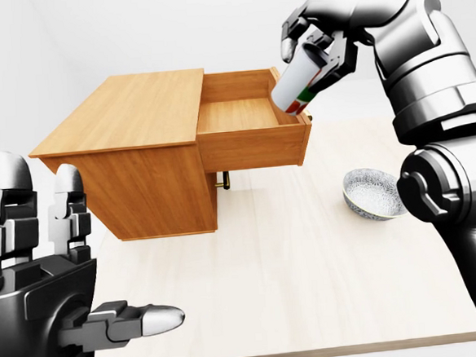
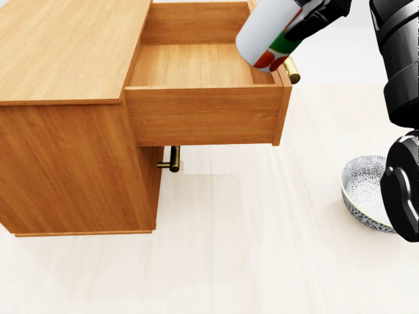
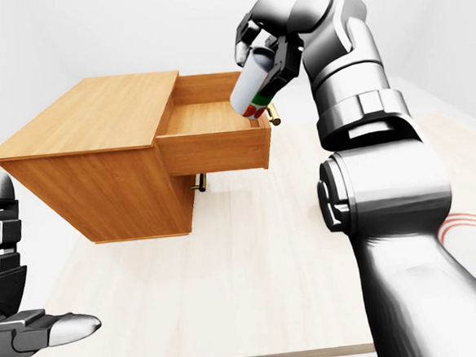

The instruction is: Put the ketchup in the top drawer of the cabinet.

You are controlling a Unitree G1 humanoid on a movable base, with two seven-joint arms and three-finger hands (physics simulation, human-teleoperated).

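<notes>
The wooden cabinet (image 1: 130, 153) stands on the table at the upper left, its top drawer (image 1: 246, 125) pulled out. My right hand (image 1: 320, 50) is shut on the ketchup bottle (image 1: 295, 83), a white bottle with a red and green label. It holds the bottle tilted over the drawer's right end, the bottom just above the drawer's edge; the head view shows the bottle (image 2: 265, 33) there too. My left hand (image 1: 56, 265) is open and empty at the lower left, far from the cabinet.
A patterned bowl (image 1: 374, 193) sits on the table to the right of the cabinet, under my right arm. A brass handle (image 2: 173, 159) of the lower drawer shows below the open drawer. A plate's red rim (image 3: 470, 228) shows at the right.
</notes>
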